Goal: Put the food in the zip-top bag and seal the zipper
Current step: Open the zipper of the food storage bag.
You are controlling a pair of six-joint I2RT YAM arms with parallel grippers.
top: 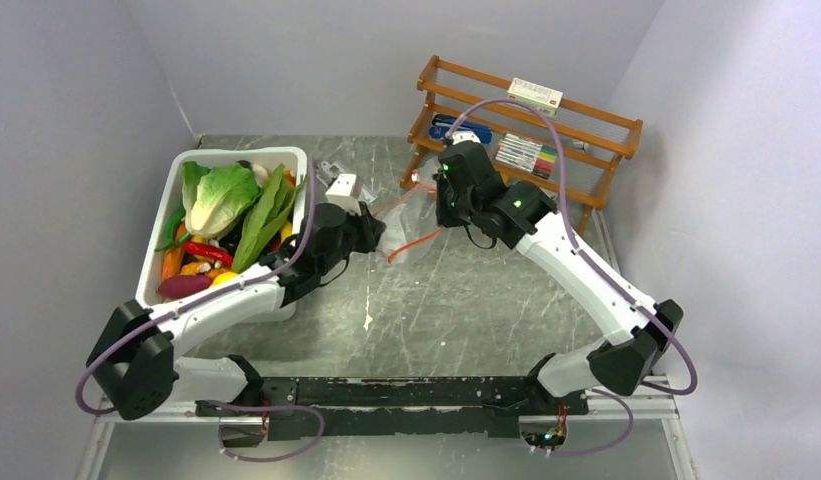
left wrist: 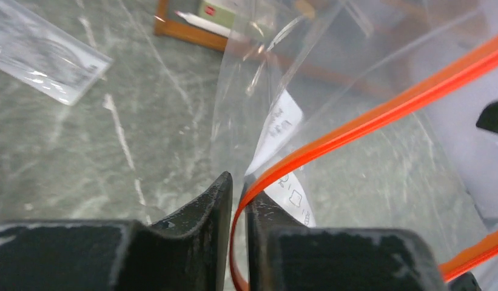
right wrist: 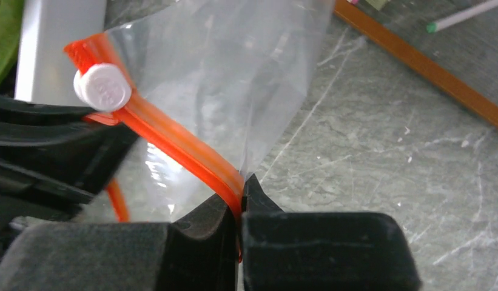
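The clear zip-top bag (top: 404,222) hangs between my two grippers above the table, with no food visible inside. My left gripper (top: 371,232) is slightly open around the red-orange zipper (left wrist: 380,115), which runs between its fingertips (left wrist: 239,189). The bag's white label (left wrist: 276,130) shows just beyond them. My right gripper (top: 448,208) is shut on the zipper's other lip (right wrist: 173,139), pinched at its fingertips (right wrist: 241,193). A white slider (right wrist: 102,86) sits on that strip. The food lies in a white bin (top: 286,158) at the left: lettuce (top: 218,196), long green leaves (top: 263,215) and a yellow round fruit (top: 224,280).
A wooden rack (top: 526,125) with markers and a white box stands at the back right, close behind my right gripper. A smaller clear packet (left wrist: 43,54) lies on the grey table behind the bag. The white bin is partly under my left arm.
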